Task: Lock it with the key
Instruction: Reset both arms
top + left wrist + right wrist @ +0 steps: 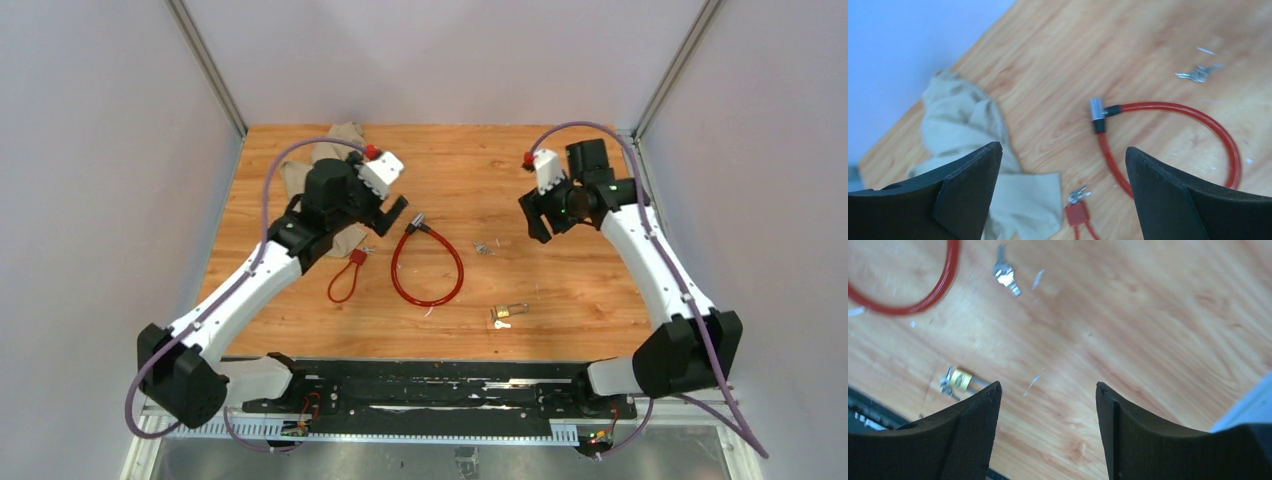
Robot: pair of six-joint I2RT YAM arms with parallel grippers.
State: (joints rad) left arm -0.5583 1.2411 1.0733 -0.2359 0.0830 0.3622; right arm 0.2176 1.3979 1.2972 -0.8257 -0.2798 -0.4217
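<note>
my left gripper and right gripper gape, empty. i'm at pick-up, i reckon: next, pinch the key lying near the red cable lock.

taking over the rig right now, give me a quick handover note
Left hand: open, empty, near the head of the red cable lock.
Right hand: open, empty, over the table.
Key: lying on the table right of the cable loop, not held.
Done: nothing that shows.
Left: grasp the key, fit it into what is likely its lock, the cable lock's head, and turn.
</note>
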